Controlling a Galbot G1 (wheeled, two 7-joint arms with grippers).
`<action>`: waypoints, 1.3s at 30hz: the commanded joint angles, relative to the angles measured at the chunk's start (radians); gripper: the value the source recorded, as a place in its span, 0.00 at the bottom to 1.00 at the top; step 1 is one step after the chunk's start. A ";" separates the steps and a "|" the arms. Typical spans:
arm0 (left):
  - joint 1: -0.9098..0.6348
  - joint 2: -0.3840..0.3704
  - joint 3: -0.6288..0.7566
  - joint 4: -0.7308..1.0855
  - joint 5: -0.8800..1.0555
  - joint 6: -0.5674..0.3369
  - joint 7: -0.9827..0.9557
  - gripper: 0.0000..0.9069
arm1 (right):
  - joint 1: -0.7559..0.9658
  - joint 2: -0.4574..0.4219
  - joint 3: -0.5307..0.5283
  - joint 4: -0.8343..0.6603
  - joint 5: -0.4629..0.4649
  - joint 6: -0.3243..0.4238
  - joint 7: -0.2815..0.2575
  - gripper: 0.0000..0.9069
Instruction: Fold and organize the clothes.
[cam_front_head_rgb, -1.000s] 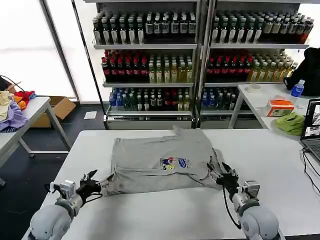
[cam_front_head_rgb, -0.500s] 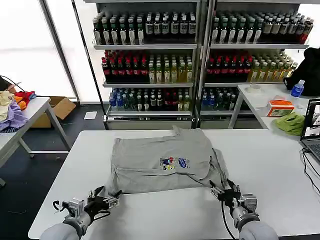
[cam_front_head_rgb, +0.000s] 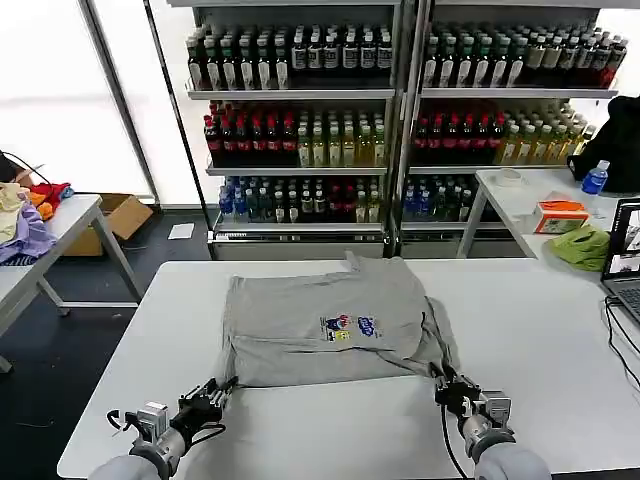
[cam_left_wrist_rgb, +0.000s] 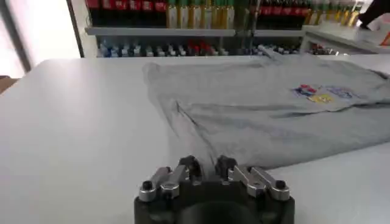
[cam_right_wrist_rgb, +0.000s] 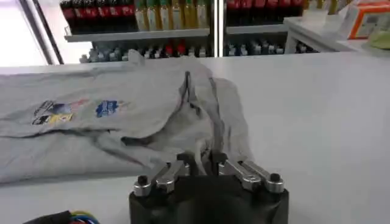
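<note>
- A light grey T-shirt (cam_front_head_rgb: 325, 322) lay spread flat on the middle of the white table (cam_front_head_rgb: 540, 320), its neck toward the right and its hem toward the left.
- A small multicoloured print (cam_front_head_rgb: 348, 326) sat on the chest, right of the shirt's middle in the head view.
- The shirt's right edge was bunched into folds and creases (cam_right_wrist_rgb: 198, 125), where a sleeve lay doubled over the body.
- The left tool (cam_front_head_rgb: 213, 395) sat low over the table at the shirt's near left corner; in the left wrist view (cam_left_wrist_rgb: 206, 168) its fingers (cam_left_wrist_rgb: 189, 167) stood pressed close together with the edge of the cloth pinched between them.
- The right tool (cam_front_head_rgb: 449, 388) sat near the shirt's near right corner; in the right wrist view (cam_right_wrist_rgb: 203, 163) its fingers (cam_right_wrist_rgb: 184, 163) were drawn together right at the edge of the bunched cloth, and a fold was pinched between them.
- Beyond the table stood shelves of bottles (cam_front_head_rgb: 300, 130).
- A side table on the left carried a heap of purple, orange and yellow garments (cam_front_head_rgb: 25, 215).
- A side table on the right carried a lime-green cloth (cam_front_head_rgb: 582, 245), an orange-topped box (cam_front_head_rgb: 560, 214) and a water bottle (cam_front_head_rgb: 595, 178).
</note>
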 joint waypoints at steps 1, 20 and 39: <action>0.022 0.008 -0.015 -0.006 -0.011 -0.007 0.002 0.01 | -0.011 -0.008 0.011 0.006 0.034 -0.003 -0.008 0.00; 0.515 0.002 -0.223 -0.377 0.081 0.056 0.005 0.01 | -0.507 -0.061 0.165 0.381 0.023 -0.086 -0.009 0.00; 0.445 0.098 -0.493 -0.363 0.021 0.057 0.048 1.00 | -0.206 -0.139 0.389 0.332 0.283 -0.082 -0.092 1.00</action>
